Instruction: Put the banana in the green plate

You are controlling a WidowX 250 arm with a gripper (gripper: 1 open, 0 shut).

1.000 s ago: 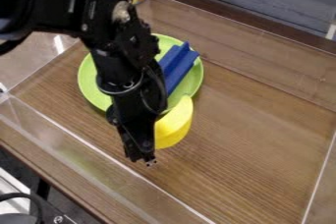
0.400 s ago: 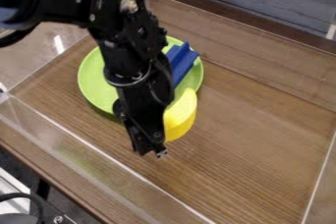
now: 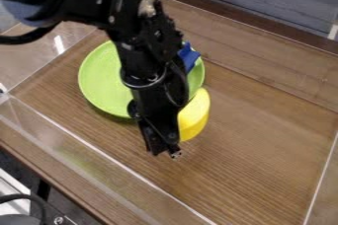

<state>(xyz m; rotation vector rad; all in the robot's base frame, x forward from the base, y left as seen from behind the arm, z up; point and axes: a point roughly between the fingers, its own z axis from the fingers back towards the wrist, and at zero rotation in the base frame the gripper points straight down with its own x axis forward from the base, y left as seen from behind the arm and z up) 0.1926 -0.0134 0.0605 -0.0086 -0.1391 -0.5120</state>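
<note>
Camera view, looking down across a wood-grain surface (image 3: pixel 264 150): the black robot arm (image 3: pixel 142 46) reaches in from the upper left and points its claw (image 3: pixel 169 150) straight down, the tips low over the boards near the middle of the frame, jaws drawn together with nothing seen between them. The banana (image 3: pixel 195 113) lies just beside the claw at about 1 o'clock from the tips, close against the arm's lower links, which cover its left part; what shows is a stubby yellow curve resting on the surface, its upper edge at or just over the near rim of the green plate (image 3: pixel 99 76). Its long axis cannot be fixed with so much of it hidden, though the visible stretch appears to run from 12 toward 6 o'clock. The plate sits at about 11 o'clock from the claw, its centre well beyond the banana, and a dark-blue block (image 3: pixel 191 59) peeks out behind the arm at the plate's right edge. By this reading the banana is not yet properly in the plate, and the coming move turns on carrying it toward 10 or 11 o'clock, over the rim. No brand, label or legible writing appears on any object.
</note>
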